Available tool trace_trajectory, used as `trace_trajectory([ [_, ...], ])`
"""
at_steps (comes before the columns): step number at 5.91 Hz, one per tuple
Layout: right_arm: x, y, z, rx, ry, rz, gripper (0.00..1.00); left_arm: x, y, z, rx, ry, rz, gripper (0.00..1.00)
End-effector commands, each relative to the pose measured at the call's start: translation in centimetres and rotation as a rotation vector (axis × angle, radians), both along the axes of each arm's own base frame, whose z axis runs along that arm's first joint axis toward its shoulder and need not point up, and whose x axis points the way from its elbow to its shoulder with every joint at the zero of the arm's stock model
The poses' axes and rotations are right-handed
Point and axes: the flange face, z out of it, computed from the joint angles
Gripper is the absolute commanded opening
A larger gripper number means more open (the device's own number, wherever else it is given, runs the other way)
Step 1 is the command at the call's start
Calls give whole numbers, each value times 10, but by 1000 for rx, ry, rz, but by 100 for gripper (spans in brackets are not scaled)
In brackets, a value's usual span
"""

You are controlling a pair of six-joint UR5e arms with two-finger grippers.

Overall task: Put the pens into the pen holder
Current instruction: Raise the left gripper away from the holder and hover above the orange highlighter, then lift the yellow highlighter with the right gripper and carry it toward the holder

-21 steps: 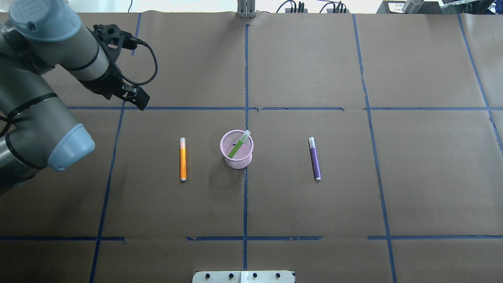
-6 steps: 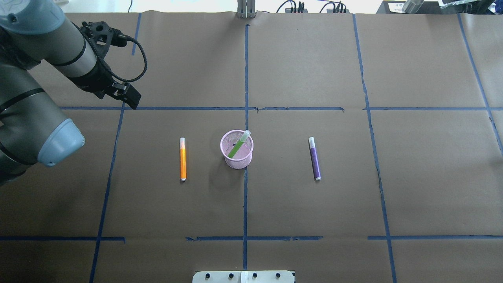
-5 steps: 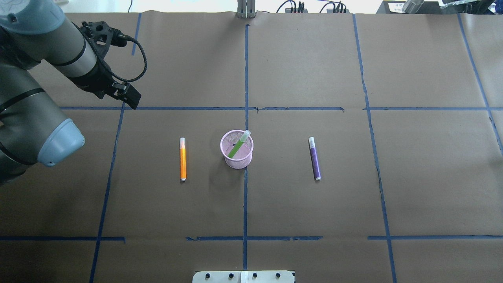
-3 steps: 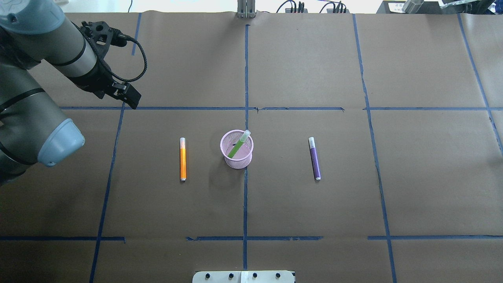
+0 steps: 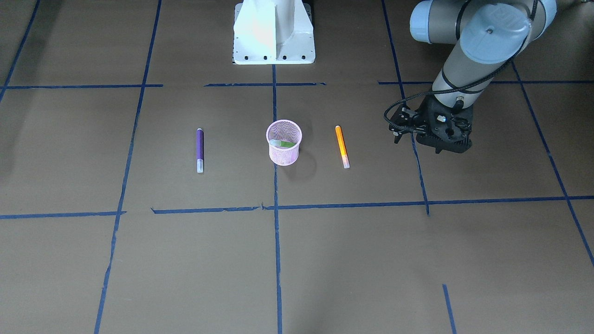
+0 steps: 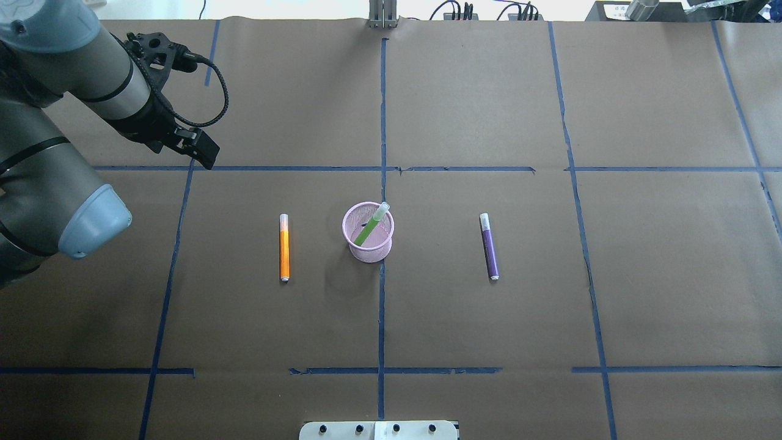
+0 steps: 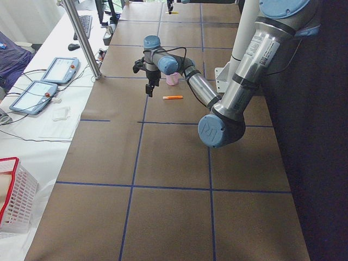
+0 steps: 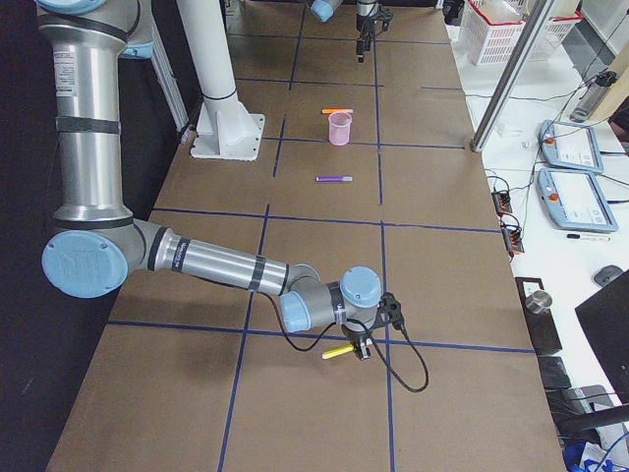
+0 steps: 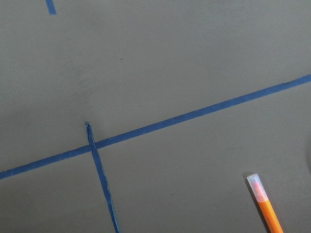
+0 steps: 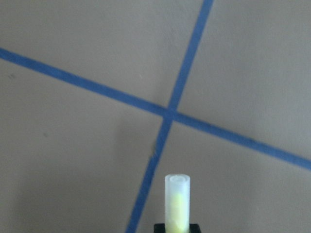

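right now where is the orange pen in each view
Exterior front-facing: the orange pen lies right of the pen holder.
Overhead exterior: the pen lies left of the holder.
Exterior left: the pen, upper middle, nearer than the holder.
Exterior right: the pen, top middle, beyond the holder.
Left wrist: its capped end, bottom right corner.
Right wrist: not in it, only a yellow pen.
Shared landmark: the holder.

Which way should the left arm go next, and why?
Probably swing the left gripper toward the orange pen and stop above its middle. That pen lies flat, nearest this arm, and only its cap end shows at the lower corner of the left wrist view. The green pen already leans in the pen holder; the purple pen lies beyond it.
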Motion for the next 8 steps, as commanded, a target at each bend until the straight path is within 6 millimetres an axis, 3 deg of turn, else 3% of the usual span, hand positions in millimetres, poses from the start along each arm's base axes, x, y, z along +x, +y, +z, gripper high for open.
trace_trajectory([
  [1, -6, -28, -141, 85, -110, 190, 1, 2, 0, 0, 3, -2, 1, 100],
  [2, -32, -49, -208, 239, -167, 154, 0, 4, -3, -3, 3, -1, 0, 100],
  [3, -65, -55, -265, 243, -257, 198, 0, 7, -5, -3, 1, -3, 1, 100],
  [4, -118, -64, -334, 240, -320, 287, 0, 7, -5, -3, 0, -3, 0, 100],
  [5, -182, -51, -383, 236, -361, 371, 0, 9, -5, -3, -19, 0, -16, 100],
  [6, -232, -40, -417, 150, -427, 451, 0, 16, -4, -9, -25, 5, -17, 100],
  [8, -330, 3, -510, 122, -388, 507, 0, 19, -6, -7, -29, 2, -16, 100],
])
